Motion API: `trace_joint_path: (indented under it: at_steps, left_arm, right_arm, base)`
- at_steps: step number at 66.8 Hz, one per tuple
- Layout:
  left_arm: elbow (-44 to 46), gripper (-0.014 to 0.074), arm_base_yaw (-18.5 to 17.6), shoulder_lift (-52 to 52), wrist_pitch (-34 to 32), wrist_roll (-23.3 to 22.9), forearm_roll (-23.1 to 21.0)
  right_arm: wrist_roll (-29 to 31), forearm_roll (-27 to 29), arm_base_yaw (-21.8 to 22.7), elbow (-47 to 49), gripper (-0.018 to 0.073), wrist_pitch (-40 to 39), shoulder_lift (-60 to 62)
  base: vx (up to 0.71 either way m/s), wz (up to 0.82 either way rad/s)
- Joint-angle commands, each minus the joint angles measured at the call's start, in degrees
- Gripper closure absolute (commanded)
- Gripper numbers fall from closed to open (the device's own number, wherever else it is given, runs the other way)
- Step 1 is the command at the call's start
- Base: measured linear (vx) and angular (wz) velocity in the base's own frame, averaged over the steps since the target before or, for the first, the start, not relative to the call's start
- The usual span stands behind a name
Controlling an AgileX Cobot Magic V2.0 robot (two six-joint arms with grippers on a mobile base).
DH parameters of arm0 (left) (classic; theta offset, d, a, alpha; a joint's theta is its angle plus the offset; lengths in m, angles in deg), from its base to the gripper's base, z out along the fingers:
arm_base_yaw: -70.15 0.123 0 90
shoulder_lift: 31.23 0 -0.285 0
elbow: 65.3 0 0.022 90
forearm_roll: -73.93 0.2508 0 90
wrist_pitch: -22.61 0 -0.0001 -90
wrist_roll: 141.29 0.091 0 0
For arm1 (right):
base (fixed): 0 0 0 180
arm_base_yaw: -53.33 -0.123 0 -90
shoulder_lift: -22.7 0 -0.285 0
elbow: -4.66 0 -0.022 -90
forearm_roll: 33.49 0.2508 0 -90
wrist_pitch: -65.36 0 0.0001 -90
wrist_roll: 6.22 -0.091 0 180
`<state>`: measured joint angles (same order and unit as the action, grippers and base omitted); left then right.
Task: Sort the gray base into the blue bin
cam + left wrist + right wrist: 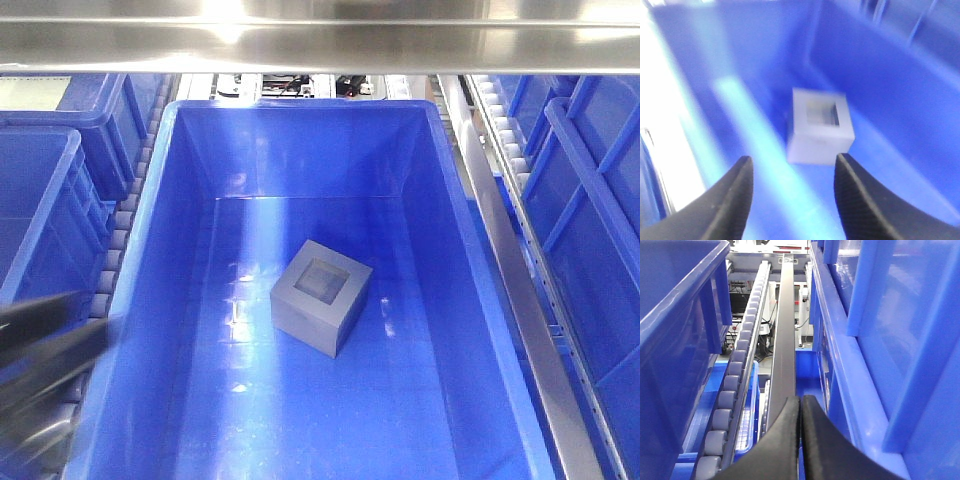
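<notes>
Sitting on the floor of the blue bin (170, 300), the gray base (320, 296) is resting flat with its recessed window facing up, clear of all four walls. You're seeing the left gripper (792, 172) spread wide and holding nothing; the block is lying well ahead of its fingertips, more toward the right one's side, not touching either. Your right gripper (800, 412) is pressed fully together, empty, pointing along a dark rail (783, 350) between a roller track (735, 385) and neighbouring blue crates (880, 340).
</notes>
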<state>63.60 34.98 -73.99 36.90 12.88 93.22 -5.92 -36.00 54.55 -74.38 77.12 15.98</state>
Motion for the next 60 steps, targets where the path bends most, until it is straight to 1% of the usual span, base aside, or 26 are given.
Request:
trace_joint_path:
  at_steps: [1, 9, 13, 19, 25, 30, 32, 37, 40, 44, 60]
  left_arm:
    - [-0.27, 0.0239, -0.41, 5.99, 0.89, -0.01, 0.0]
    - [-1.08, 0.0239, -0.41, 12.83, 6.89, -0.01, -0.26]
    - [-1.08, 0.0239, -0.41, 14.99, 9.01, -0.01, -1.18]
    - [-1.12, 0.0246, -0.41, 16.78, 9.61, 0.28, -2.86]
    - [-1.12, 0.0287, -0.41, 17.14, 9.61, 3.42, -5.07]
    - [-1.12, 0.036, -0.41, 17.14, 9.56, 6.33, -7.81]
    - [-1.12, 0.0406, -0.41, 17.14, 9.52, 7.4, -9.08]
    - [-1.21, 0.0536, -0.41, 17.14, 9.52, 10.0, -10.66]
    - [-1.22, 0.0603, -0.41, 17.14, 9.66, 10.58, -11.27]
    - [-1.28, 0.0606, -0.41, 17.14, 9.72, 10.79, -12.06]
    - [-1.32, 0.0605, -0.41, 17.14, 9.7, 10.73, -11.6]
  right_arm:
    - [0.39, -0.49, 0.37, -0.29, 0.0564, -4.59, 0.41]
    - [0.39, -0.49, 0.37, -0.29, 0.0564, -4.65, 0.41]
    - [0.39, -0.49, 0.37, -0.29, 0.0564, -4.65, 0.41]
    - [0.39, -0.49, 0.37, -0.29, 0.0564, -4.65, 0.41]
    - [0.39, -0.49, 0.37, -0.29, 0.0564, -4.65, 0.41]
    - [0.39, -0.49, 0.37, -0.29, 0.0564, -4.65, 0.41]
    - [0.39, -0.49, 0.37, -0.29, 0.0564, -4.65, 0.41]
    - [0.39, -0.49, 0.37, -0.29, 0.0564, -4.65, 0.41]
    - [0.39, -0.49, 0.37, -0.29, 0.0564, -4.65, 0.41]
    - [0.39, -0.49, 0.37, -0.29, 0.0564, -4.65, 0.41]
    - [0.39, -0.49, 0.37, -0.29, 0.0564, -4.65, 0.41]
  base:
    - [0.0, 0.0]
    - [0.0, 0.0]
    - [0.0, 0.0]
    - [0.0, 0.0]
    - [0.0, 0.0]
    - [0.0, 0.0]
    - [0.0, 0.0]
    - [0.0, 0.0]
    - [0.0, 0.0]
    - [0.0, 0.0]
    - [0.0, 0.0]
